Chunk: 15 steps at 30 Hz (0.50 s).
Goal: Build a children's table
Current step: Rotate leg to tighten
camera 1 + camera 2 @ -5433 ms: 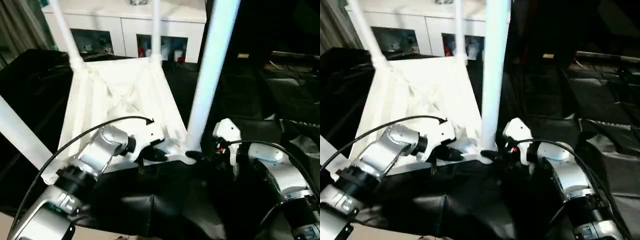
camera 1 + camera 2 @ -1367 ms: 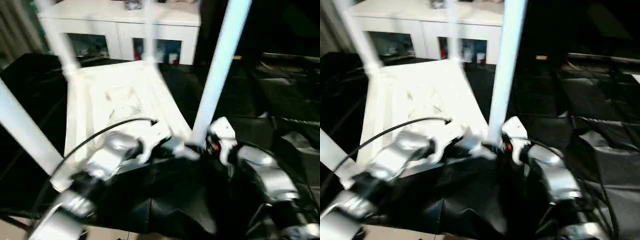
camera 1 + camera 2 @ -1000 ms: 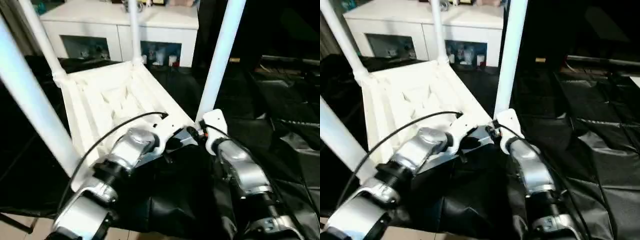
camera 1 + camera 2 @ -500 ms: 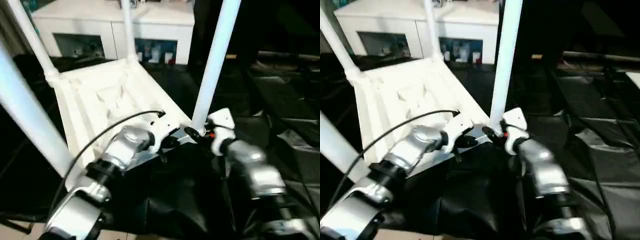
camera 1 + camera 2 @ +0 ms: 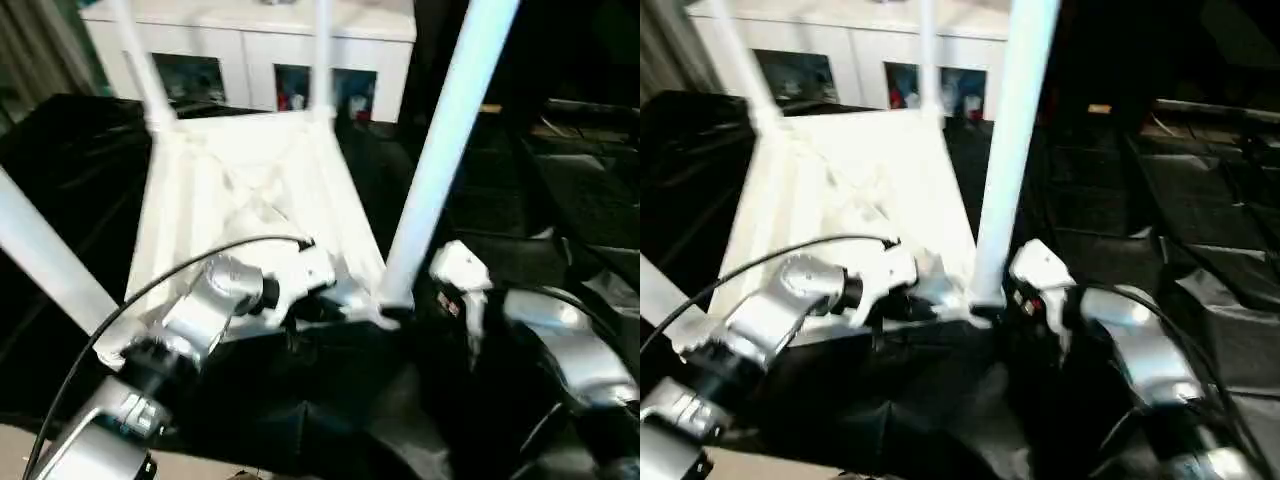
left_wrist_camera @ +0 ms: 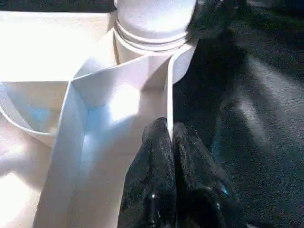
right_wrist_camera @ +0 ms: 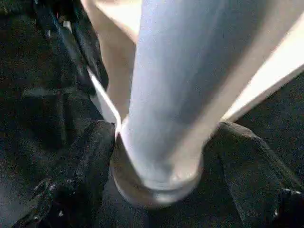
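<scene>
In the left eye view we see the tabletop (image 5: 250, 190) lying upside down on black sheeting (image 5: 330, 410), ribbed underside up, with legs standing in its corner sockets. The left gripper (image 5: 318, 308) sits at the near rim of the tabletop, just beside the near right corner. The right gripper (image 5: 405, 300) is at the base of the near right leg (image 5: 440, 150), on the side away from the left gripper. The near left leg (image 5: 45, 255) slants up past our left forearm, and two far legs rise in front of the white cabinet (image 5: 260, 50) beyond.

In the left wrist view the left gripper's (image 6: 171, 135) black fingers (image 6: 154, 156) are pinched tight on the thin upright edge of the tabletop rim, with the corner socket (image 6: 152, 33) and the foot of the leg straight ahead of the fingertips.

In the right wrist view the right gripper (image 7: 156, 161) has its fingers (image 7: 83, 161) partly open, one on each side of the leg (image 7: 190, 71) at its foot; we cannot tell whether they press on it.

Against the head views from a second ago, the right forearm has swung out toward our right, while the left gripper's pinch on the rim is unchanged.
</scene>
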Tool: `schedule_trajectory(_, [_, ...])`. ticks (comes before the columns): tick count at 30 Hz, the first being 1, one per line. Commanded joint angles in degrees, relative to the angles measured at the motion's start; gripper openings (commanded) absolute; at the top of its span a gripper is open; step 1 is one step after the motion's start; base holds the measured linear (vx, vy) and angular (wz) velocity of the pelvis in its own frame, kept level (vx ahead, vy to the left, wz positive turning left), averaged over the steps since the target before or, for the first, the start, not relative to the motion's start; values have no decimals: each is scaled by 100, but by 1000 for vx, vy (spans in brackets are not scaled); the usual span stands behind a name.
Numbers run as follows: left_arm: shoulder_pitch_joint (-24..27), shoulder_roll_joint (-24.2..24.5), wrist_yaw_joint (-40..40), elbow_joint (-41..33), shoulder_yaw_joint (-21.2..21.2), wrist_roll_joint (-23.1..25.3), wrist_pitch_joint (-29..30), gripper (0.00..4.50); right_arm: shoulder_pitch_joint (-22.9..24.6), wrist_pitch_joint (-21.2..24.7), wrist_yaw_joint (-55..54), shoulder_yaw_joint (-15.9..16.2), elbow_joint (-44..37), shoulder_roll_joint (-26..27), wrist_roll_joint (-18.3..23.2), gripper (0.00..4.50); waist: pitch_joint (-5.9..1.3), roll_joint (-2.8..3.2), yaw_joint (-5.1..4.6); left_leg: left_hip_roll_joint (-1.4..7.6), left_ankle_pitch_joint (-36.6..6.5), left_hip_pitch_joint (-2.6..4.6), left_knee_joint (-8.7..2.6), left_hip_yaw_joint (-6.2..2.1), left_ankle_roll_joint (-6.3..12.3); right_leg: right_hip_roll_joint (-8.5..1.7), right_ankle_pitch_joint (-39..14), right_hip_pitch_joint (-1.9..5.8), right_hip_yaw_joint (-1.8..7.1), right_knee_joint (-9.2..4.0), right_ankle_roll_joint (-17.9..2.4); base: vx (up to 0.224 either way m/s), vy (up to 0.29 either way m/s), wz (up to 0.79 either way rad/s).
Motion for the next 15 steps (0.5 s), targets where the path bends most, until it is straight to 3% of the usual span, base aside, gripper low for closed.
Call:
schedule_trajectory(1, [107,-105,186,-79,2,-68,-225,0,204,-14,196,-133,-334,-225,128,346,-338,-47,-8,246,-823,89,-347,-36,511,-275,-335,320,231,-263,-1585,0,0,0])
schedule_trajectory(3, [158,-235,431,-192,294,-258,-218,0,549,2,385,-298,-635,-521,184,346,-344,-59,27,246,-858,84,-328,-30,522,-287,-270,338,247,-260,-1529,0,0,0])
schedule_trajectory(4, [185,-242,434,-281,383,-316,-122,27,666,7,424,-364,-723,-626,192,351,-359,-60,36,234,-777,55,-321,-38,570,-289,-194,357,241,-253,-1523,0,0,0])
schedule_trajectory(7, [241,-223,428,-465,529,-415,-32,44,853,23,460,-513,-880,-798,226,351,-353,-80,1,208,-716,13,-309,-45,636,-286,-225,365,225,-252,-1503,0,0,0])
schedule_trajectory(9, [302,-140,403,-692,631,-495,40,62,1011,157,497,-671,-1124,-942,364,351,-345,-72,-6,231,-828,30,-296,-46,646,-301,-458,339,227,-269,-1531,0,0,0])
schedule_trajectory(11, [361,-58,331,-866,692,-574,162,65,1091,340,529,-773,-1325,-986,549,351,-319,-63,-15,226,-1003,30,-310,-43,629,-291,-798,333,228,-300,-1455,0,0,0])
schedule_trajectory(12, [387,-26,303,-930,713,-604,211,89,1119,422,539,-811,-1407,-991,631,351,-297,-57,-35,214,-1136,30,-323,-43,586,-268,-1118,316,218,-327,-1367,0,0,0])
schedule_trajectory(13, [455,44,250,-1108,783,-713,358,89,1129,640,529,-875,-1568,-927,863,351,-289,-27,-41,211,-1252,59,-332,-47,516,-269,-1398,303,224,-351,-1291,0,0,0])
schedule_trajectory(15, [721,310,71,-1776,936,-1073,936,104,1124,1203,436,-897,-1993,-669,1461,351,-302,14,-54,220,-1225,43,-349,-68,459,-266,-1453,311,223,-336,-1244,0,0,0])
